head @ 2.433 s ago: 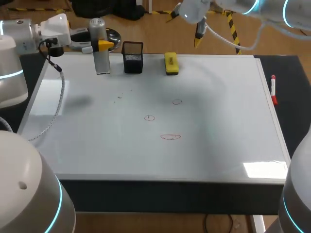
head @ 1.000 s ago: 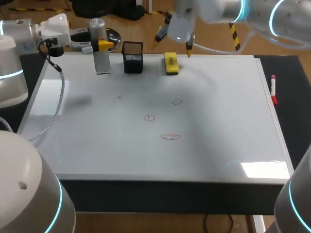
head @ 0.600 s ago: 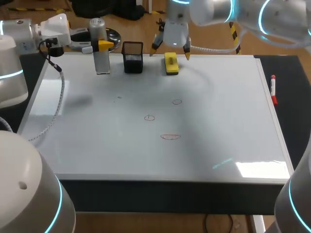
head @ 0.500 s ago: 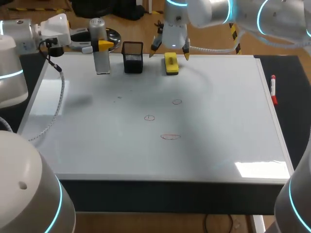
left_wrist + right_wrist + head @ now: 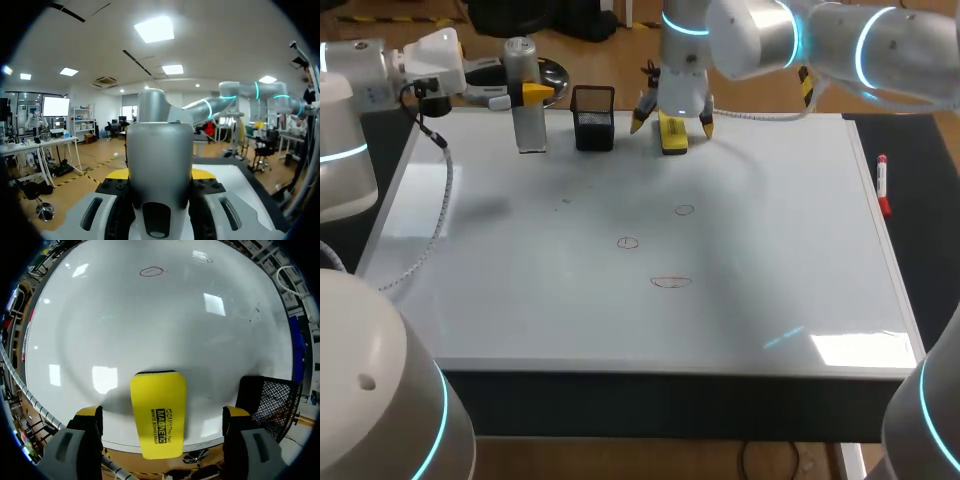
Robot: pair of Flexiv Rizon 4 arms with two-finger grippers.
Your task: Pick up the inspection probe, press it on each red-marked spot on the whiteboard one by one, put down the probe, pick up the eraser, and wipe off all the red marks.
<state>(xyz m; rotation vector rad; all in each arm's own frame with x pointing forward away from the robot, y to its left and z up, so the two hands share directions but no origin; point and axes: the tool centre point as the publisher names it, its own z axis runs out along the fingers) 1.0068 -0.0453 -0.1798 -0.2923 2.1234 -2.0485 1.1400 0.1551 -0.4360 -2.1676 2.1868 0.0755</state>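
Right gripper [image 5: 162, 412] gapes wide astride the untouched eraser [image 5: 158, 402] at the far edge; left gripper [image 5: 160, 174] clamps the probe [image 5: 160, 142]

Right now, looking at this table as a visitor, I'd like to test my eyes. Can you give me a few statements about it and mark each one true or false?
1. The right gripper has its fingers open, one on each side of the yellow eraser. True.
2. All the red marks have been wiped off. False: three red marks are on the whiteboard.
3. The black mesh cup stands between the inspection probe and the eraser. True.
4. The red marker is standing in the mesh cup. False: it lies beside the whiteboard's right edge.
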